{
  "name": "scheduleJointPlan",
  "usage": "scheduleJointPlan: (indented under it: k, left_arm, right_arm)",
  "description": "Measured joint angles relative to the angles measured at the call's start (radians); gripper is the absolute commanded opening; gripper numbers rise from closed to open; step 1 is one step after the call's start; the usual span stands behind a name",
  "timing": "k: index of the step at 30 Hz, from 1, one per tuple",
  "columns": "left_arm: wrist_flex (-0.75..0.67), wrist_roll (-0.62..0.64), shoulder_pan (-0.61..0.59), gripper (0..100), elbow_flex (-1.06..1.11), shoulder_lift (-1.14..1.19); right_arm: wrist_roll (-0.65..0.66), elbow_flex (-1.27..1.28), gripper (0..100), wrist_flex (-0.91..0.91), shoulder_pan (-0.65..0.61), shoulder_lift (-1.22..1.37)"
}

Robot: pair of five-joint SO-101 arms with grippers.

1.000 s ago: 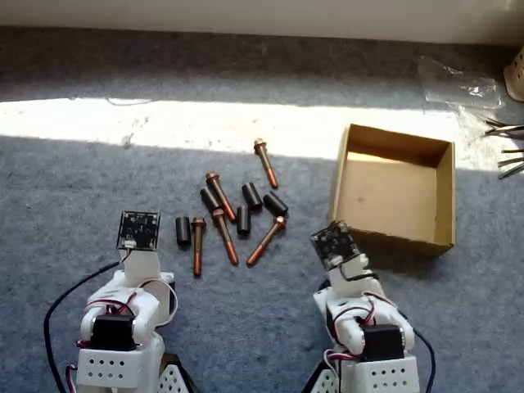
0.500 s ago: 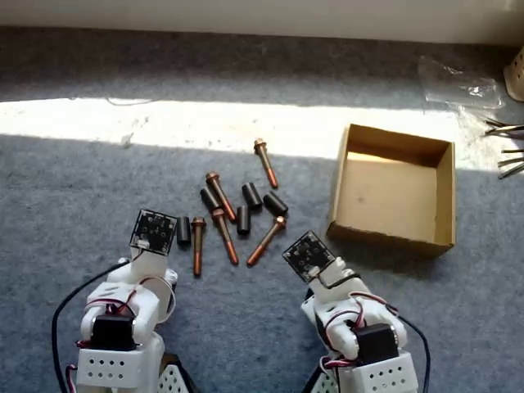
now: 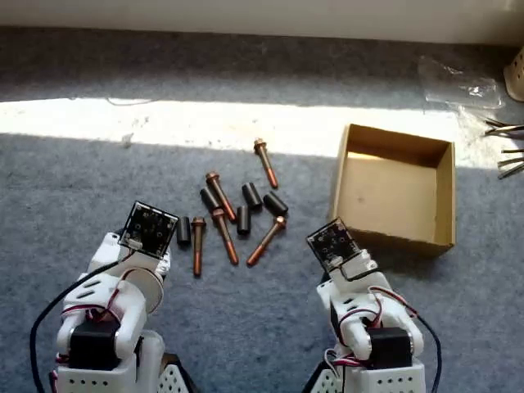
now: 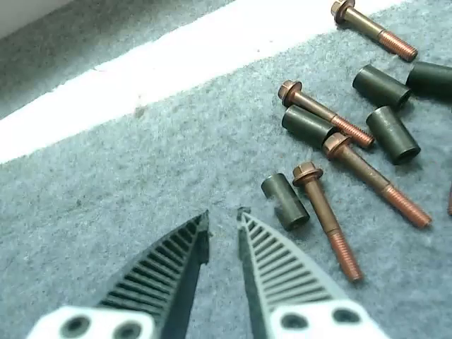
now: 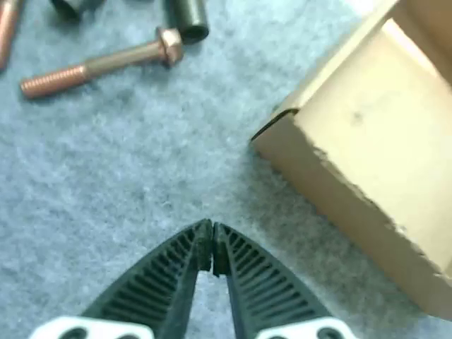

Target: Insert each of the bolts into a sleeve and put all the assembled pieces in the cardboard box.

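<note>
Several copper bolts [image 3: 224, 235] and short black sleeves [image 3: 251, 196] lie loose in a cluster on the grey carpet. The open cardboard box [image 3: 446, 192] stands to their right with nothing in it. My left gripper [image 4: 223, 214] hovers over bare carpet with its fingers a narrow gap apart and nothing between them. Just beyond its tips lie a sleeve [image 4: 284, 201] and a bolt [image 4: 326, 219], side by side. My right gripper [image 5: 210, 227] is shut and empty above the carpet, near the box's front corner [image 5: 282, 123]. Farther off lie a bolt [image 5: 99, 63] and a sleeve [image 5: 187, 18].
A bright sunlit strip [image 3: 164, 123] crosses the carpet behind the parts. A clear plastic bag [image 3: 458, 82] and dark tools [image 3: 503, 147] lie at the back right. Open carpet stretches between the two arms and to the left of the cluster.
The right arm's wrist swung left toward the bolts, then back right toward the box. The left arm's wrist shifted a little right, nearer the closest sleeve. Bolts, sleeves and box have not moved.
</note>
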Motion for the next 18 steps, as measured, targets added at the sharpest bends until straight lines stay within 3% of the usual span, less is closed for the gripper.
scheduleJointPlan:
  k: [8,11,15,18]
  left_arm:
    - [0.009,-0.002,0.000,6,-0.245,0.307]
    - [0.009,-0.002,0.000,6,-0.273,0.437]
    - [-0.017,0.058,0.002,6,-0.278,0.537]
    - [-0.066,0.133,0.000,6,-0.278,0.583]
  right_arm:
    - [0.000,-0.301,0.8,0.115,0.018,-0.005]
    - [0.000,-0.321,5.3,0.115,0.021,0.032]
    - [0.000,-0.367,15.5,0.115,0.020,0.238]
    - [0.000,-0.454,16.6,0.112,0.018,0.456]
